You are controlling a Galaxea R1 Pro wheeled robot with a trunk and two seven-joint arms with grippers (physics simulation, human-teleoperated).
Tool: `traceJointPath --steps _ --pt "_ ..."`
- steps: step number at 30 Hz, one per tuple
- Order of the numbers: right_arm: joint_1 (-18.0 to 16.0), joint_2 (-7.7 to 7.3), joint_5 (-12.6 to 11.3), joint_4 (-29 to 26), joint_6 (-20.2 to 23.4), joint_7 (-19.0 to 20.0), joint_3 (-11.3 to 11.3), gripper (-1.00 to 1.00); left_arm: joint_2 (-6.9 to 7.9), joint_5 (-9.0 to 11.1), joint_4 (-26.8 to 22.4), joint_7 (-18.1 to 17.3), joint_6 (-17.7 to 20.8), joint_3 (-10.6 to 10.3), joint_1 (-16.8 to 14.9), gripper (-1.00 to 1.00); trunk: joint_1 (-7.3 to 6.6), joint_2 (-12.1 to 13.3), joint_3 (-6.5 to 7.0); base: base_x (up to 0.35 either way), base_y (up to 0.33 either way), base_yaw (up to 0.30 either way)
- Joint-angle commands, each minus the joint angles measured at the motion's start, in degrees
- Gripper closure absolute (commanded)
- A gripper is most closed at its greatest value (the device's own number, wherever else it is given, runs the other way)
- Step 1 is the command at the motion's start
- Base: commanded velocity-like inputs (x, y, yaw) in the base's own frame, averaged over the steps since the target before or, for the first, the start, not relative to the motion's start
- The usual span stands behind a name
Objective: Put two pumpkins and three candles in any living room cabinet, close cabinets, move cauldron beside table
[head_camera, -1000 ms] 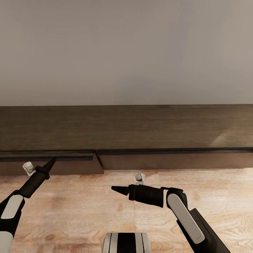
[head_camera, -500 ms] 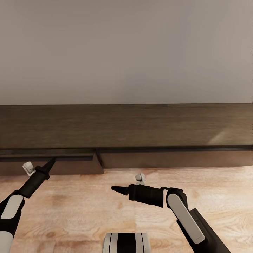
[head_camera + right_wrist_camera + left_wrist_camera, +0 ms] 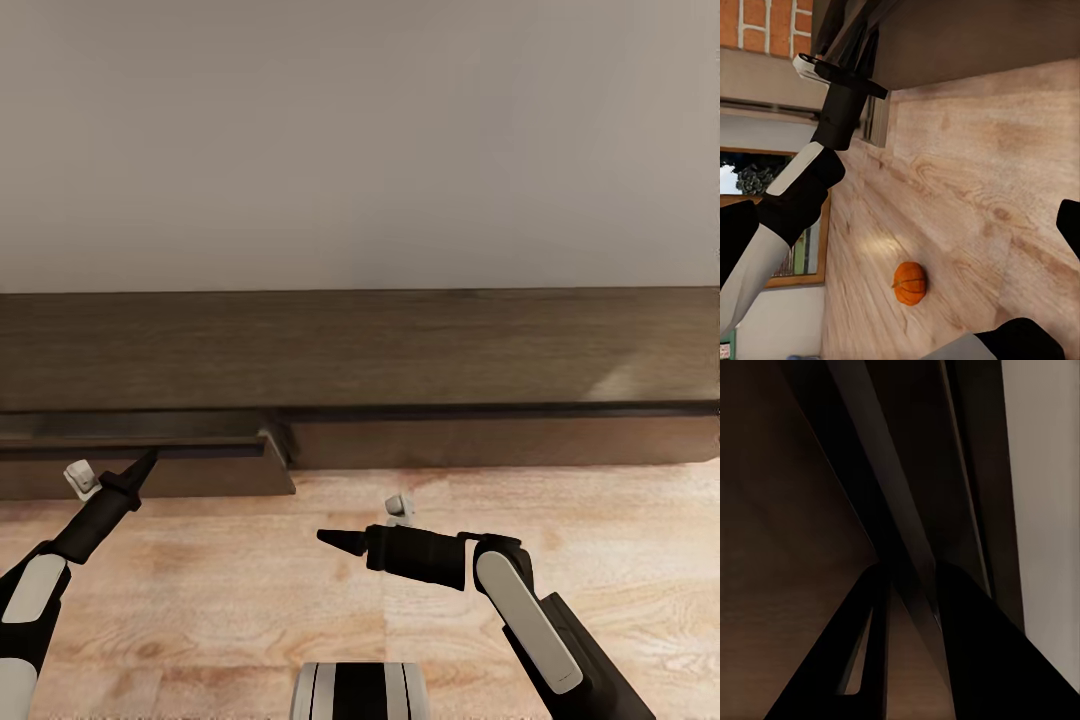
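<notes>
The low dark-brown cabinet (image 3: pixel 400 350) runs along the wall. Its left front panel (image 3: pixel 150 475) stands pulled out from the body, with a dark gap behind its top edge. My left gripper (image 3: pixel 150 456) is at that top edge. In the left wrist view the panel's edge (image 3: pixel 881 487) runs between the two fingers, and the left gripper (image 3: pixel 911 574) is shut on it. My right gripper (image 3: pixel 322 537) hovers over the floor, pointing left. In the right wrist view the right gripper (image 3: pixel 1046 274) is open and holds nothing. One orange pumpkin (image 3: pixel 910 283) lies on the floor. Candles, cauldron and table are out of view.
Light wood plank floor (image 3: pixel 250 600) lies between me and the cabinet, and a plain beige wall (image 3: pixel 360 140) rises behind it. The right wrist view takes in my left arm (image 3: pixel 802 187), the brick chimney (image 3: pixel 757 22) and a glazed wooden door (image 3: pixel 765 247).
The cabinet body and wall have slid up in the head view as the camera backed away. The gripped left panel kept its place beside my left gripper, so the gap behind it widened.
</notes>
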Motion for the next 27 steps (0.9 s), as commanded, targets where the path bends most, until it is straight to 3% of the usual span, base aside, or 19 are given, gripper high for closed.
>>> traceJointPath --steps 1,27 --pt "-0.04 -0.03 0.32 0.0 0.11 0.34 0.02 -1.0 0.05 -0.43 0.15 0.08 -0.54 0.25 0.0 1.0 -0.01 -0.01 -0.04 -0.134 0.0 0.0" --pt "-0.04 -0.03 0.32 0.0 0.1 0.34 0.02 -1.0 0.05 -0.43 0.15 0.08 -0.54 0.25 0.03 1.0 -0.01 -0.01 -0.04 -0.173 0.0 0.0"
